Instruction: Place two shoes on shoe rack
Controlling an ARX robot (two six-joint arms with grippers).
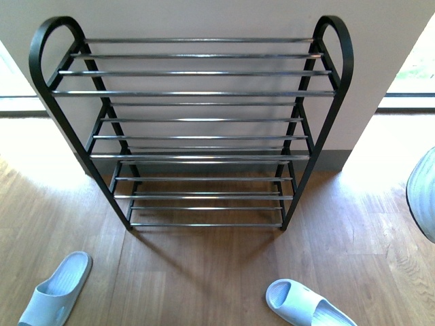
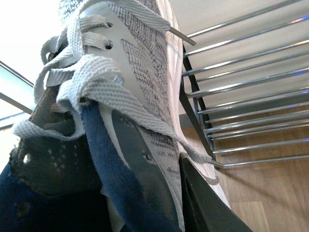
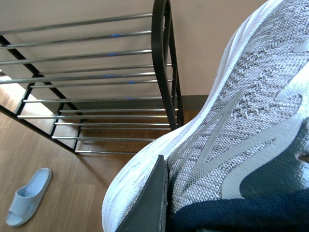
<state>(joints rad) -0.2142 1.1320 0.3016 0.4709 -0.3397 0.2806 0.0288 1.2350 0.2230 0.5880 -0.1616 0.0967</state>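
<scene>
The shoe rack [image 1: 197, 122], black-framed with silver rods, stands against the wall with no shoes on its tiers. In the left wrist view a grey sneaker [image 2: 140, 72] with grey laces and navy lining fills much of the picture's left half. My left gripper [image 2: 159, 203] is shut on it, and one black finger [image 2: 207, 208] presses its side. A second grey sneaker [image 3: 251, 121] with a white sole is held by my right gripper [image 3: 203, 212], a black finger [image 3: 152, 203] against its side. That shoe's toe [image 1: 425, 193] shows at the front view's right edge. The rack [image 2: 251, 72] [image 3: 161, 58] lies beyond both shoes.
Two pale blue slippers lie on the wood floor in front of the rack, one at the left [image 1: 58, 288] and one at the right [image 1: 306, 305]. One slipper [image 3: 29, 195] also shows in the right wrist view. Bright windows flank the wall.
</scene>
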